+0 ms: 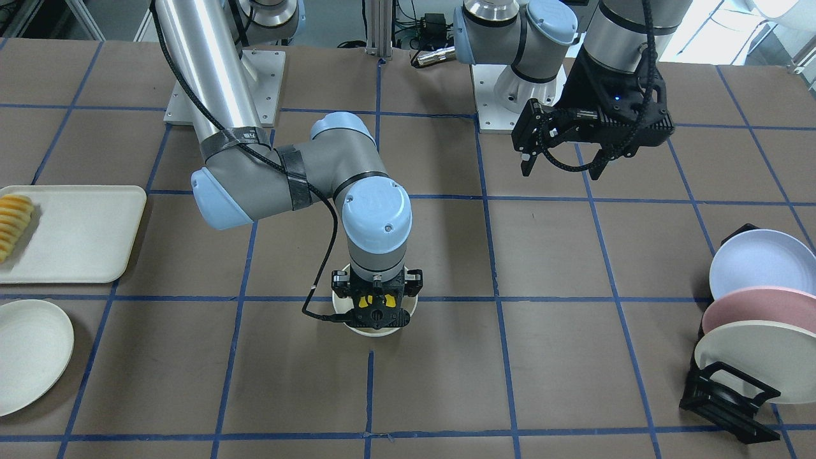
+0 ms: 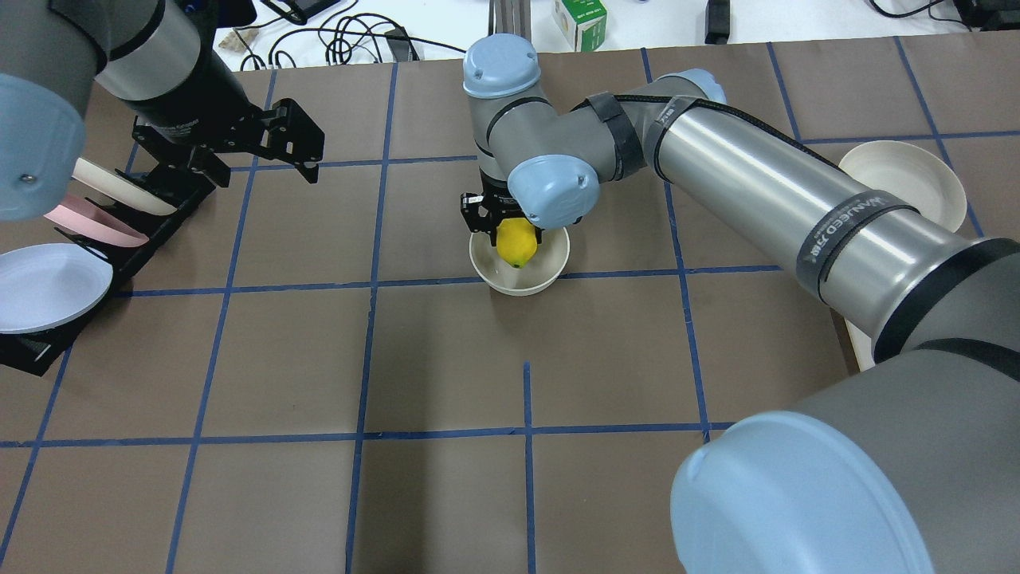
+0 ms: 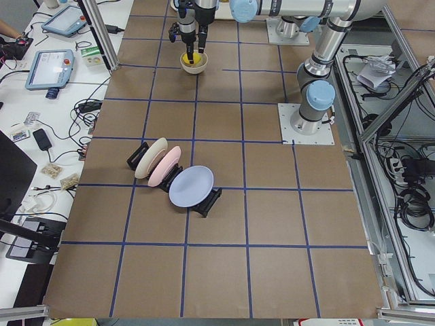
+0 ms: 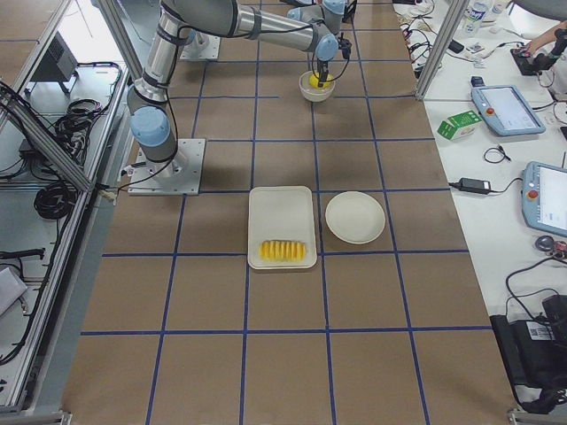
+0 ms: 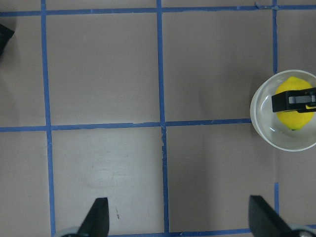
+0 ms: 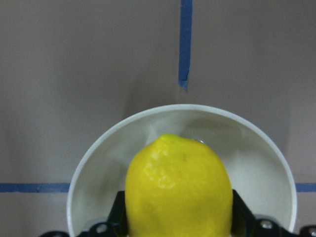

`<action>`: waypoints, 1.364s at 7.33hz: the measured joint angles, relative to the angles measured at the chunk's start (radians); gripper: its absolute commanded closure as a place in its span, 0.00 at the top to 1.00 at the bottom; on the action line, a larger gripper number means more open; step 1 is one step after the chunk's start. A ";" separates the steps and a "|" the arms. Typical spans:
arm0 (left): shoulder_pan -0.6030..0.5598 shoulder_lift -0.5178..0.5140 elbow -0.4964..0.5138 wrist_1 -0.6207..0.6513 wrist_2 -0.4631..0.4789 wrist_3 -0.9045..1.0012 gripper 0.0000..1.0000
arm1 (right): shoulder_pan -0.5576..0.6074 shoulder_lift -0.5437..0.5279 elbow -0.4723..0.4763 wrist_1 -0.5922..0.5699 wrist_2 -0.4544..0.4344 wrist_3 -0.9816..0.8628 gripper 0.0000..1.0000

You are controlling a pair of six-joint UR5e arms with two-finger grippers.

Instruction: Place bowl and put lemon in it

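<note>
The cream-white bowl stands upright on the brown table near the middle; it also shows in the front view, the left wrist view and the right wrist view. My right gripper points straight down over it, shut on the yellow lemon, which hangs inside the bowl's rim. I cannot tell whether the lemon touches the bowl's bottom. My left gripper is open and empty, raised well off to the side.
A black rack with blue, pink and cream plates stands by my left arm. A cream tray with a yellow-orange ridged bread roll and a flat cream plate lie on my right side. Blue tape lines grid the table.
</note>
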 measured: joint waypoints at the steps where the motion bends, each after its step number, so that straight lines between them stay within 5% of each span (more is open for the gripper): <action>1: 0.000 0.003 -0.001 -0.002 0.000 0.000 1.00 | 0.000 0.002 0.008 -0.005 0.000 0.000 0.00; 3: 0.000 0.003 0.001 -0.010 0.001 -0.002 1.00 | 0.000 0.013 0.019 -0.010 0.000 -0.001 0.04; 4: 0.000 0.004 0.002 -0.014 0.002 -0.002 1.00 | 0.000 0.021 0.023 -0.018 0.000 0.000 0.25; 5: 0.000 0.006 0.005 -0.017 0.002 -0.002 1.00 | 0.000 0.026 0.032 -0.032 0.000 0.002 0.60; 7: 0.001 0.005 0.007 -0.020 0.002 -0.002 1.00 | 0.000 0.028 0.049 -0.052 -0.004 0.005 0.95; 10: 0.002 0.002 0.010 -0.020 0.002 -0.002 1.00 | -0.002 0.011 0.053 -0.053 -0.018 0.007 1.00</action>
